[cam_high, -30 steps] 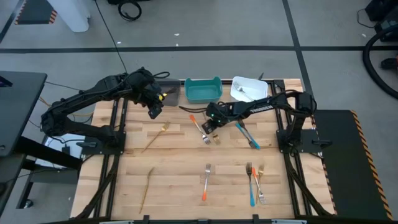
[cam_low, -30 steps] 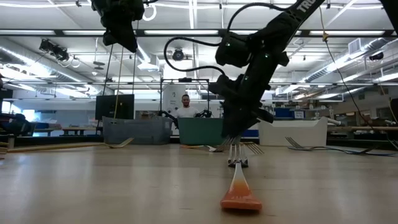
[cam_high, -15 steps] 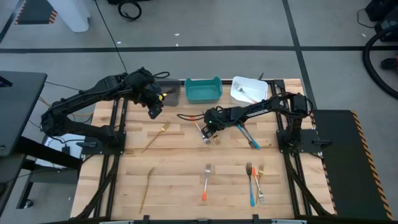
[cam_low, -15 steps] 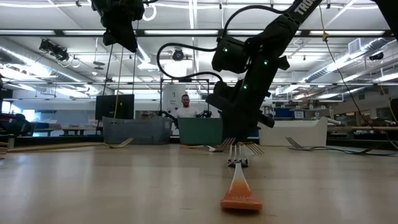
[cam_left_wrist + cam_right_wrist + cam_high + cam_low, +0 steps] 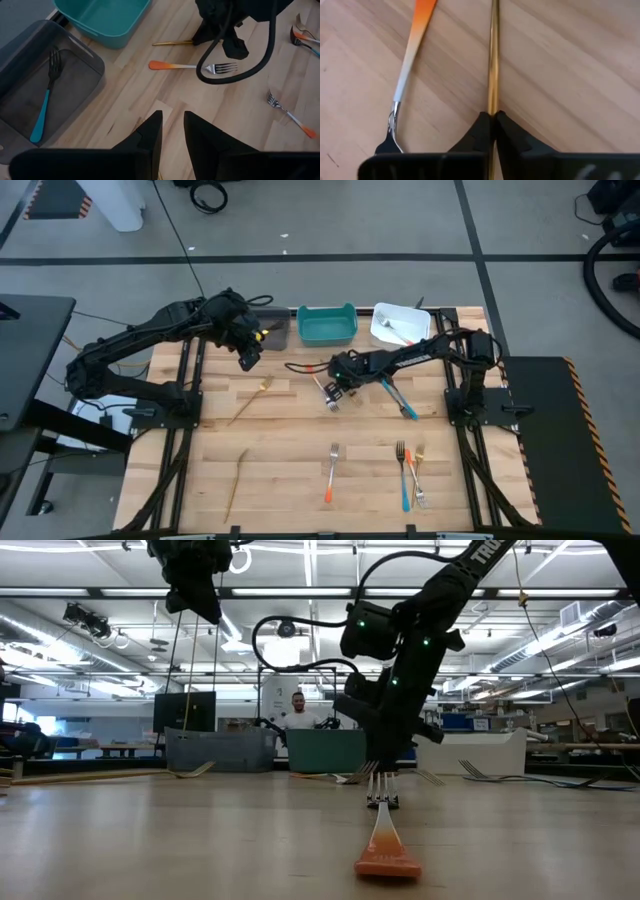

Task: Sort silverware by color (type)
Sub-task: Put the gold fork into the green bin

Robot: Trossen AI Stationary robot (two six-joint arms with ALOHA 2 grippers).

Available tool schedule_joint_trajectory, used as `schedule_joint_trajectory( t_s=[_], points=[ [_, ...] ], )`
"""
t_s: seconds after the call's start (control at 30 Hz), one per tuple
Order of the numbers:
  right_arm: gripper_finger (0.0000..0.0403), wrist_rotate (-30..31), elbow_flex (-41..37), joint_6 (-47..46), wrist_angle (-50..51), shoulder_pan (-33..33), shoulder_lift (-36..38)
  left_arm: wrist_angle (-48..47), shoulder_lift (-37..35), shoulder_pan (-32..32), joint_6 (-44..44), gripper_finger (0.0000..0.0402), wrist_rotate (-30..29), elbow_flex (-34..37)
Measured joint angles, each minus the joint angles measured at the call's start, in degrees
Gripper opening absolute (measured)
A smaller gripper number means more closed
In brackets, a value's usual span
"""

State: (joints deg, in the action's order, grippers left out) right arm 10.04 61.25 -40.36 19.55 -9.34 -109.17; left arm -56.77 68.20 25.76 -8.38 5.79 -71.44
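Note:
My right gripper (image 5: 337, 384) is down at the table's middle, shut on a slim gold-handled utensil (image 5: 493, 60) that lies flat on the wood. Beside it lies a fork with an orange handle (image 5: 412, 45), its metal head near my fingers. The gripper body hides most of the gold utensil in the high view. My left gripper (image 5: 247, 360) hangs high over the table next to the grey bin (image 5: 272, 333), open with nothing between its fingers (image 5: 173, 116). A blue-handled fork (image 5: 44, 105) lies in that grey bin. My right gripper pinches the gold utensil's thin handle (image 5: 493, 97) between its two fingers, one on each side of it. The fingers slant down from above. The handle runs straight on from between the fingertips and lies on the table.
A teal bin (image 5: 326, 325) and a white bin (image 5: 400, 323) stand at the far edge. Blue-handled utensils (image 5: 398, 397) lie right of my right gripper. Gold forks (image 5: 252, 400) (image 5: 237, 483) lie left, an orange fork (image 5: 331, 472) and a small cluster (image 5: 410, 472) near the front.
My right gripper has sunk a little toward the table, shifted slightly toward the front edge, and shut on the gold handle. The utensils on the table lie where they were.

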Motion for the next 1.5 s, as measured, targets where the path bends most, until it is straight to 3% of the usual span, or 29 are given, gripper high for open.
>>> schedule_joint_trajectory(
  t_s=[0.3, 0.5, 0.6, 0.73, 0.9, 1.1, 1.5],
  points=[
    [0.0015, -7.8, -0.6, 6.4, 2.1, -1.8, 3.8, 0.0, 0.0, 0.0, -0.1, 0.0087, 0.0, 0.0],
    [0.0015, -12.5, -0.5, 10.5, 1.2, -3.9, 10.4, 0.0, 0.0, 0.0, -1.9, 0.0087, -0.1, 0.0],
    [0.0015, -11.6, -0.5, 16.0, -3.4, -5.3, 14.2, 0.0, 0.0, 0.0, -2.0, 0.0087, -0.1, 0.0],
    [0.0015, -5.3, -0.4, 28.6, -15.7, -9.6, 16.5, -0.2, 0.7, 0.0, -2.0, 0.0087, -0.1, 0.0],
    [0.0015, -6.0, -0.2, 42.3, -28.6, -17.6, 15.4, -0.5, 2.7, 0.0, -2.7, 0.0087, -0.5, 0.0],
    [0.0031, -17.6, -0.3, 48.1, -30.6, -25.0, 10.4, -0.3, 4.9, 0.0, -2.5, 0.0087, -2.1, 0.0],
    [0.0038, -16.7, -0.3, 51.9, -27.5, -27.2, 6.0, -0.2, 5.3, 0.8, -3.0, 0.0087, -2.2, 0.0]
  ],
)
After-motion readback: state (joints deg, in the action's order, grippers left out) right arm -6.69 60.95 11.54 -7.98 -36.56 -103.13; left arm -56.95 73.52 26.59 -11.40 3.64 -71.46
